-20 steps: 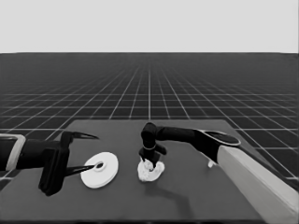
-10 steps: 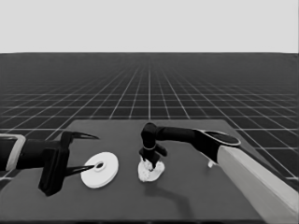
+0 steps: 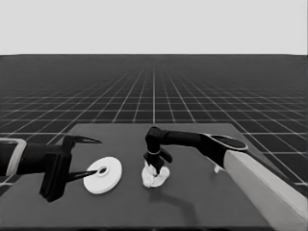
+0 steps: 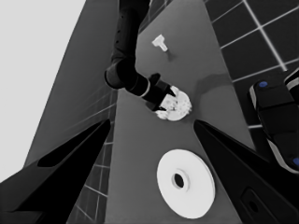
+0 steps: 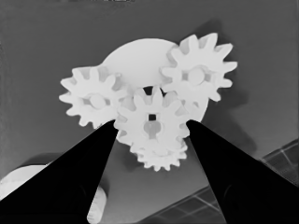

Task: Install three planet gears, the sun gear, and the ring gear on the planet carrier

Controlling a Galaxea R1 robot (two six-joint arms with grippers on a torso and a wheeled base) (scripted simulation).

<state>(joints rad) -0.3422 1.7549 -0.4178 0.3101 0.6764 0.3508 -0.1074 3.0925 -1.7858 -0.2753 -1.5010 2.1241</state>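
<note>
The right gripper (image 3: 155, 168) is reaching down over the middle of the table, its two fingers standing on either side of the central gear (image 5: 152, 122) and pinching it, as far as the right wrist view shows; the tips are touching or nearly touching its teeth. Directly under the fingers, this gear is held above the middle of the smaller round part (image 5: 140, 60), overlapping the planet gears around it: one (image 5: 91, 99) to one side, one (image 5: 198, 74) to the other, and a third (image 5: 161, 156) partly hidden beneath the central gear. So the sun-gear step seems to be in hand, with all three planet gears already on the smaller round part and the sun gear still held over it.

The next move probably calls for lining up the gear's teeth and lowering it into mesh before letting go.

Farther from this gripper, toward the left arm, the larger round part (image 3: 102, 174) is lying flat and apart from the stack, waiting to go on top. The left gripper (image 3: 83, 159) is parked over it with fingers spread, one tip above its central hole, holding nothing. Beyond the right arm, a thin white piece (image 4: 160, 43) is lying alone.

No brand, label or writing is showing anywhere.
</note>
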